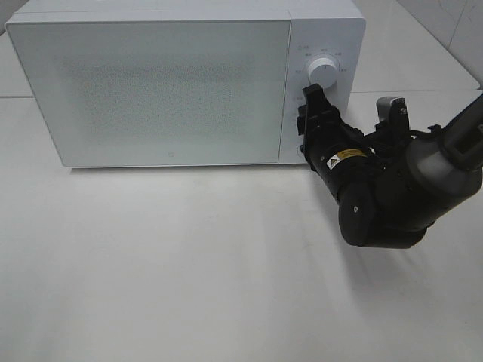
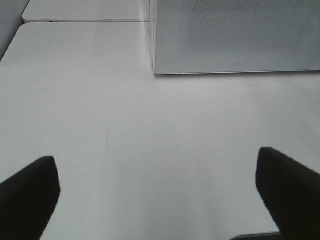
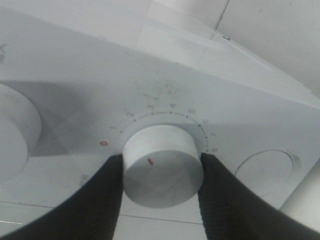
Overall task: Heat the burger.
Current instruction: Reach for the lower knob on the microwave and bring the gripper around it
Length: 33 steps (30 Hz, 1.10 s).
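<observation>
The burger is out of view. A white microwave (image 1: 151,90) stands at the back of the table with its door shut; its lower corner shows in the left wrist view (image 2: 235,35). My right gripper (image 1: 304,124) is at the control panel, shut on the lower dial (image 3: 162,167), with one finger (image 3: 107,195) pressed against each side. The dial's red mark points at about 2 on its scale. The upper dial (image 1: 323,72) is free. My left gripper (image 2: 159,180) is open and empty above the bare table in front of the microwave; it does not show in the exterior view.
The white table (image 1: 189,264) spreads in front of the microwave. A round button (image 3: 265,172) sits beside the gripped dial on the panel. A tiled wall (image 1: 453,30) is at the back right.
</observation>
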Available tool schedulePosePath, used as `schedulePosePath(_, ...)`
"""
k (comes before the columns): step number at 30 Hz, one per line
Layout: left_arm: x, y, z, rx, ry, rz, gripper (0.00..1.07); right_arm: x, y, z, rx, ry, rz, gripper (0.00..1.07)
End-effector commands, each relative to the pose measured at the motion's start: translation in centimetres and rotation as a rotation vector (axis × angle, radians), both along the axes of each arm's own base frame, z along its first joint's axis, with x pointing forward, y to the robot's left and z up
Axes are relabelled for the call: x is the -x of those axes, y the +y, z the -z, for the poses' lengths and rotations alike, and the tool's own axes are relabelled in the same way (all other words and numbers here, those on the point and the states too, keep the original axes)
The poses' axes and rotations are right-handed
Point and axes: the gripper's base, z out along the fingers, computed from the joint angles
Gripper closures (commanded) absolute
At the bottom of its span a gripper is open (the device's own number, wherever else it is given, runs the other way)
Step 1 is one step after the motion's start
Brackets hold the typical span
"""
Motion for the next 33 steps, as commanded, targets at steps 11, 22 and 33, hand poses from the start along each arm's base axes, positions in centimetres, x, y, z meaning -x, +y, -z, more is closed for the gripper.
schedulePosePath(11, 0.4, 0.0, 0.0, 0.006, -0.022, -0.002, 0.07, -0.5, -0.2, -3.9, -0.177, -0.255, 0.091, 0.85)
schedulePosePath(22, 0.4, 0.0, 0.0, 0.006, -0.022, -0.002, 0.07, -1.5, 0.0, -4.8, -0.295, -0.294, 0.148, 0.85)
schedulePosePath(33, 0.4, 0.0, 0.0, 0.006, -0.022, -0.002, 0.07, -1.4, -0.7, -4.6, -0.463, -0.296, 0.220, 0.86)
